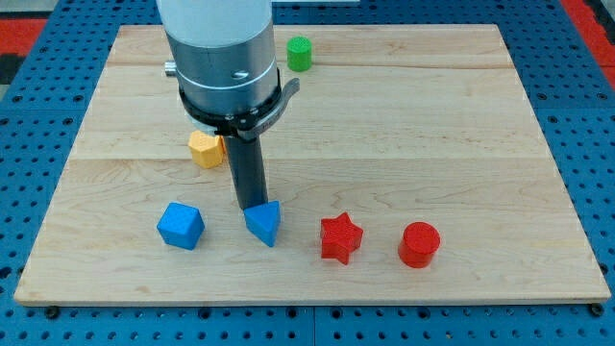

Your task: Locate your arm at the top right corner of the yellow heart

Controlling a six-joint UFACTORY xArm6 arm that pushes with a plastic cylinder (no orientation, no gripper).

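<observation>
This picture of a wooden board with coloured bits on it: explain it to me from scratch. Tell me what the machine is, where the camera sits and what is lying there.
There is only one picture, looking down at an angle on a wooden board; where the camera is mounted is not known. The grey cylinder at the view's top is the end of a robot arm. It has no pincer, so it holds nothing. It ends in a dark rod, and my tip slides along the board to push blocks. Right now the tip is at the top edge of the blue triangle. To the left lies a blue cube; to the right a red star and a red cylinder. A yellow block, partly hidden behind the rod, sits higher up, and a green block lies near the top edge.
</observation>
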